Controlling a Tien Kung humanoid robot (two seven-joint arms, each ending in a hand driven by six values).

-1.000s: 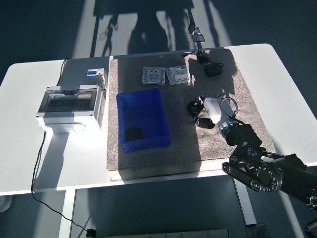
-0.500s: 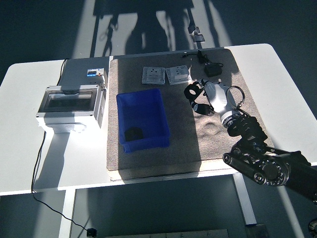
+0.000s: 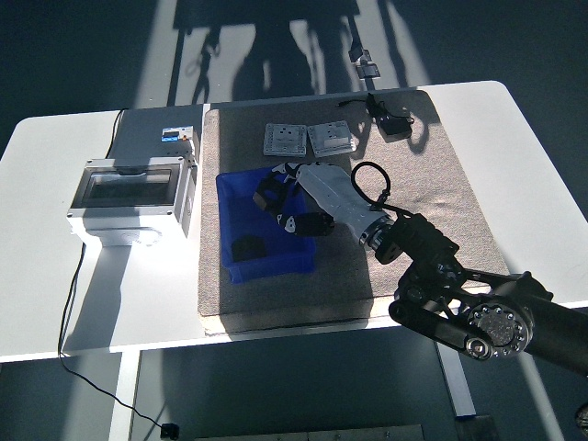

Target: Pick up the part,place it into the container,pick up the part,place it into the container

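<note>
I see the white table carrying a grey mat, with a grey electrical box on the left. On the mat sits the blue container, one dark part already lying at its near end. My right hand hangs over the container's right rim, fingers curled, seemingly around a second dark part, though shadow hides it. Two switch plates lie far behind
</note>
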